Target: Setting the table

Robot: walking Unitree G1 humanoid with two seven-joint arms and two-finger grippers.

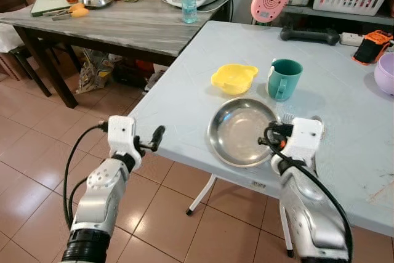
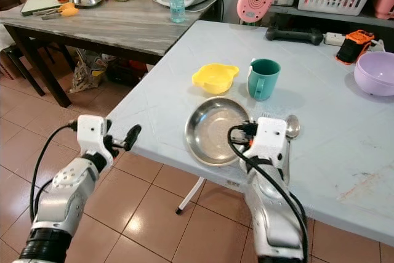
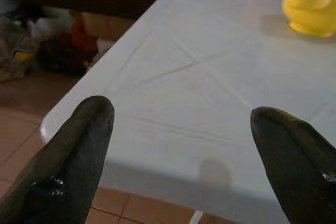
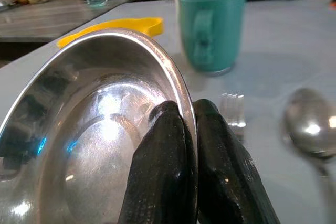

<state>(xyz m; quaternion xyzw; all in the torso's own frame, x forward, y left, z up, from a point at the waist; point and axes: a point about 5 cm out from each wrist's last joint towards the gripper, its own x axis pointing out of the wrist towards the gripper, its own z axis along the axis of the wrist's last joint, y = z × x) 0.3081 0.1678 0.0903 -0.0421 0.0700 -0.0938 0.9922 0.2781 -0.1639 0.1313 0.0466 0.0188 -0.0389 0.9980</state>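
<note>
- Clearly we have the right claw (image 4: 181, 129) clenched on the near-right rim of the steel plate (image 1: 237, 130), one finger inside the rim and one outside; the plate sits on the pale surface (image 1: 178, 90) near its front edge.
- Just beyond the claw, to the plate's right, lie a fork (image 4: 232, 113) and a spoon (image 2: 292, 125), close together and apart from the plate; their handles run back toward us (mostly hidden under our right arm).
- Behind the plate stand the teal mug (image 1: 284, 79) and, to its left, the yellow bowl (image 1: 234, 77), both near the plate but not touching it.
- Our left claw (image 1: 148, 141) hangs released at the surface's front-left corner, fingers spread, holding nothing, well apart from the plate.
- We judge the coming move turns on this: the right arm owns the plate, and any slide rightward meets the cutlery, while leftward the surface lies free.
</note>
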